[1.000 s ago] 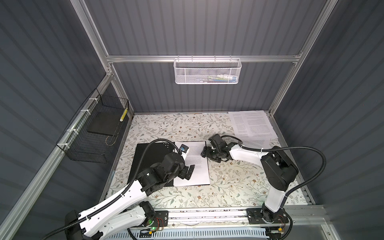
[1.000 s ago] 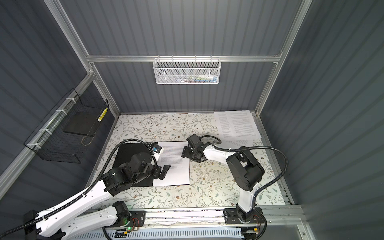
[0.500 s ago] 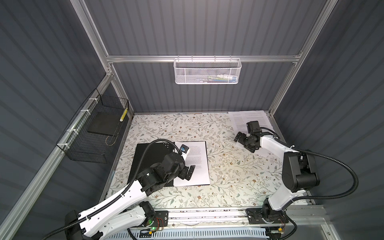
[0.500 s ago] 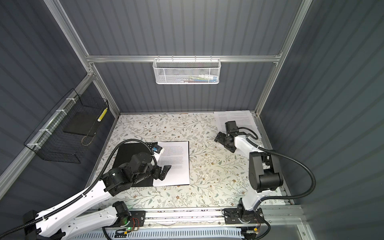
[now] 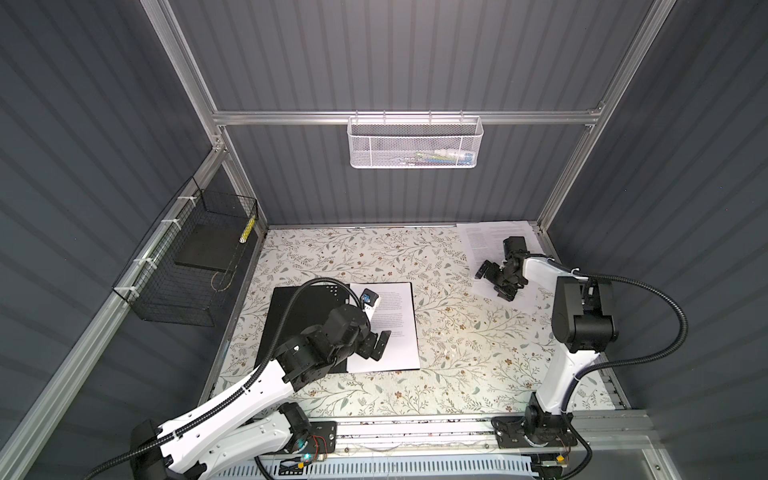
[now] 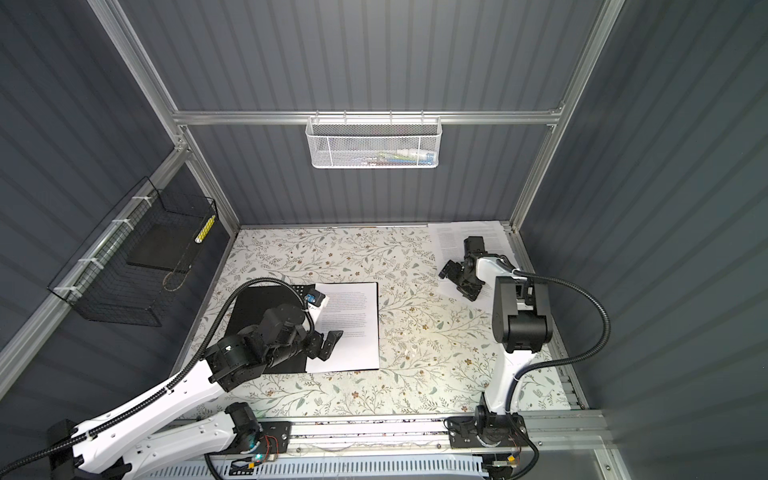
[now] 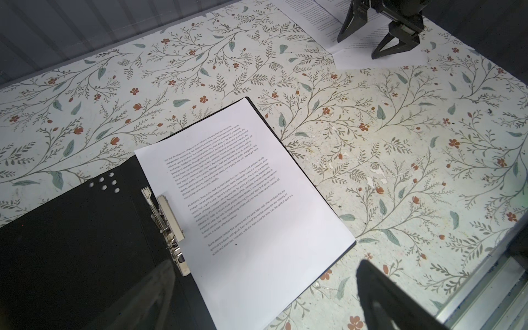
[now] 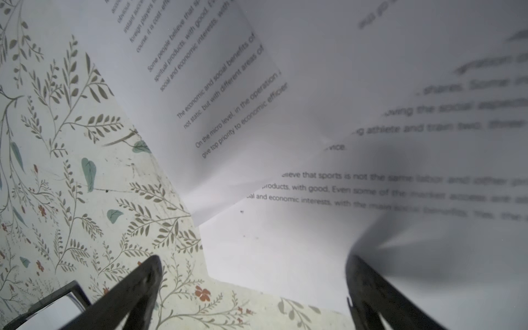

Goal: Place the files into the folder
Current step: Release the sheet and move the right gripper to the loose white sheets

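Floral table point(image 5: 457, 340): one sheet point(image 5: 397, 332) in open folder point(image 5: 305, 307)

I have the folder point(image 5: 299, 320) open and flat, left of centre in both top views. It is matte black, with pale dots point(image 7: 106, 183) near one corner and a metal clip point(image 7: 168, 225) at the spine. One printed white sheet point(image 5: 395, 328) lies flat on its right leaf, its edge at the clip. The other files point(image 5: 484, 243) lie far right, overlapping, with their edges not aligned.
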`<state>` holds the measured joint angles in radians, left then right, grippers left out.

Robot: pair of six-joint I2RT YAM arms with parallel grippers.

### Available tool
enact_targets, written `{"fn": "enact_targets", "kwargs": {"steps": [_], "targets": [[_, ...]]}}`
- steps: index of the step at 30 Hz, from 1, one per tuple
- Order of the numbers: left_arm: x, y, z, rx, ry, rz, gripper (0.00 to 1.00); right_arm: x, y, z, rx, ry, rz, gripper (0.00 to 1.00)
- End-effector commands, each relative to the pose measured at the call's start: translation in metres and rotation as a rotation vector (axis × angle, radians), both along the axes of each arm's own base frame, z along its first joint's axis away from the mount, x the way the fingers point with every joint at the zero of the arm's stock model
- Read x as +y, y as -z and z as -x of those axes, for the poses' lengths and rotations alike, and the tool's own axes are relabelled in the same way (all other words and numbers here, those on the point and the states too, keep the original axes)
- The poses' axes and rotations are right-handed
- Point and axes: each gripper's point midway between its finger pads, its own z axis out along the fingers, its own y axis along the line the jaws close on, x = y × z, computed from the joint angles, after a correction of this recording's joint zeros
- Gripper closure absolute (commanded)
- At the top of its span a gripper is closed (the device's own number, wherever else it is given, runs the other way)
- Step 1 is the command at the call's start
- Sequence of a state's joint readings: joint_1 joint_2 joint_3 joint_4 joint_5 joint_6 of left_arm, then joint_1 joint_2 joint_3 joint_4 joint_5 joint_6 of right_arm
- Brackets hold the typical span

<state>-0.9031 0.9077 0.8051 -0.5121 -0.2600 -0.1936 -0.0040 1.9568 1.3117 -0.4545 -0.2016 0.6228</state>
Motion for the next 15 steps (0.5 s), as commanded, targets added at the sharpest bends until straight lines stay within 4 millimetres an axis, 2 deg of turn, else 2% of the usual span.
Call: {"fn": "enact_targets", "kwargs": {"steps": [1,9,15], "targets": [[-0.001,-0.015,-0.001,-0.019,0.006,0.026,0.0,0.012,0.012,0.015,0.081,-0.014,-0.057,0.01],[-0.002,-0.022,-0.001,-0.035,0.004,0.049,0.0,0.036,0.008,0.041,0.135,-0.031,-0.128,0.01],[0.002,-0.034,-0.002,-0.064,-0.015,0.085,0.0,0.067,0.013,0.088,0.166,-0.074,-0.197,0.01]]}}
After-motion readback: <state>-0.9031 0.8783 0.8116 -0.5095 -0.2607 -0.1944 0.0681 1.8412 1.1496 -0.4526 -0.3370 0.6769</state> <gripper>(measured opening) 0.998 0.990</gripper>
